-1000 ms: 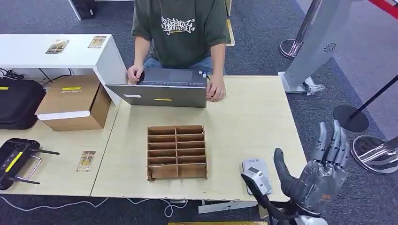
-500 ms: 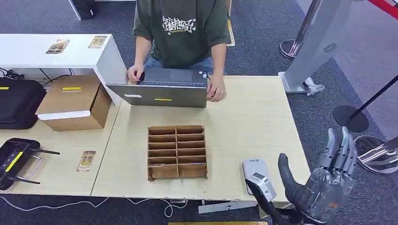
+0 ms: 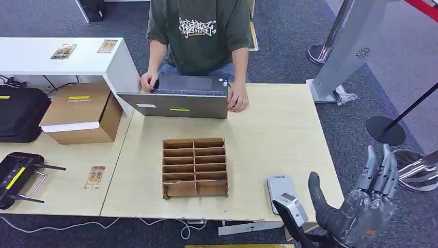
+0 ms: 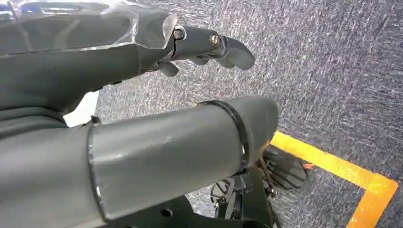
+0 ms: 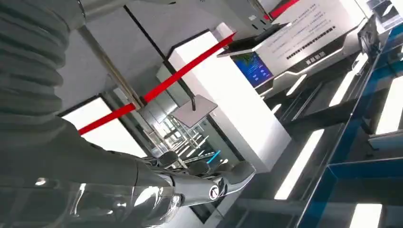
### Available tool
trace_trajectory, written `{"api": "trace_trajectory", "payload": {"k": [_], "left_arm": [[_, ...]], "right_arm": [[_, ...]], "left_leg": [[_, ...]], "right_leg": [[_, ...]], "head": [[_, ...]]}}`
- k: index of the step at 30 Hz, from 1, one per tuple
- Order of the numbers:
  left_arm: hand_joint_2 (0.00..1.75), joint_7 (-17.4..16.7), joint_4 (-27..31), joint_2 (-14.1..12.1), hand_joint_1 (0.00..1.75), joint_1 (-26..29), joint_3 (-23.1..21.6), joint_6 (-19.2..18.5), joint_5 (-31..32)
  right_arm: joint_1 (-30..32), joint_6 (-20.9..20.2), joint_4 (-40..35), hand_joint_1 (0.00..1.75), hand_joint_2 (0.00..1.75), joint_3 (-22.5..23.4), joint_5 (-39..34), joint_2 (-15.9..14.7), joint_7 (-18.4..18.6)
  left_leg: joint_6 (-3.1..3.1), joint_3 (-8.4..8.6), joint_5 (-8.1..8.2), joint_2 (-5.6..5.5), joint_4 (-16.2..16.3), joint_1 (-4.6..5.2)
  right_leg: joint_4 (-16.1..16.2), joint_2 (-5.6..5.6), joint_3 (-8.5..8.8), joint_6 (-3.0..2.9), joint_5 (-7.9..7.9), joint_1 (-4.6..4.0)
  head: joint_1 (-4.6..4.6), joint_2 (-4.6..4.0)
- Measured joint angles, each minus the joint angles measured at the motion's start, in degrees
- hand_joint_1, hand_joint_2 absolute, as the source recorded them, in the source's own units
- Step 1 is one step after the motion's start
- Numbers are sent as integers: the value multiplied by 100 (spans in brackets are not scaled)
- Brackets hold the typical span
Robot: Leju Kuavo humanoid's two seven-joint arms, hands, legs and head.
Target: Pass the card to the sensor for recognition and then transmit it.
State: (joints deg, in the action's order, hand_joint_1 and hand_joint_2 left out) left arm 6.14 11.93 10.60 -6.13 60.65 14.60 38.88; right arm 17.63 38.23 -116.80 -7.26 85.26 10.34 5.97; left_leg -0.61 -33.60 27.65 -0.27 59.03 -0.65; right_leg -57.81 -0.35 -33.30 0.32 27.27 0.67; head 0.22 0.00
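Fingers (image 3: 379, 168) of right hand (image 3: 356, 209) spread, straight, holding nothing | left hand (image 4: 142, 90) hangs over floor, holding nothing | card (image 3: 95, 177) far left of fingers on table (image 3: 279, 129), well apart | sensor (image 3: 281, 188) just beside thumb | risk: reach across divider box (image 3: 194, 167) could snag it; flat card may slip from grasp

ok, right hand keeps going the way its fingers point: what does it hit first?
Probably nothing. The right hand is beyond the table's right edge, fingers aimed up and away over carpet; depth unclear.
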Motion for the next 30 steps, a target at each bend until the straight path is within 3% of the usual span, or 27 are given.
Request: {"api": "trace_trajectory", "payload": {"k": [30], "left_arm": [[0, -125, 0, 52, 0, -5, 0, 98, -13]], "right_arm": [[-13, -98, -52, 0, 175, 0, 9, 0, -2]], "left_leg": [[0, 1, 0, 0, 0, 0]], "right_leg": [[0, 0, -1, 0, 0, 0]], "head": [[0, 0]]}}
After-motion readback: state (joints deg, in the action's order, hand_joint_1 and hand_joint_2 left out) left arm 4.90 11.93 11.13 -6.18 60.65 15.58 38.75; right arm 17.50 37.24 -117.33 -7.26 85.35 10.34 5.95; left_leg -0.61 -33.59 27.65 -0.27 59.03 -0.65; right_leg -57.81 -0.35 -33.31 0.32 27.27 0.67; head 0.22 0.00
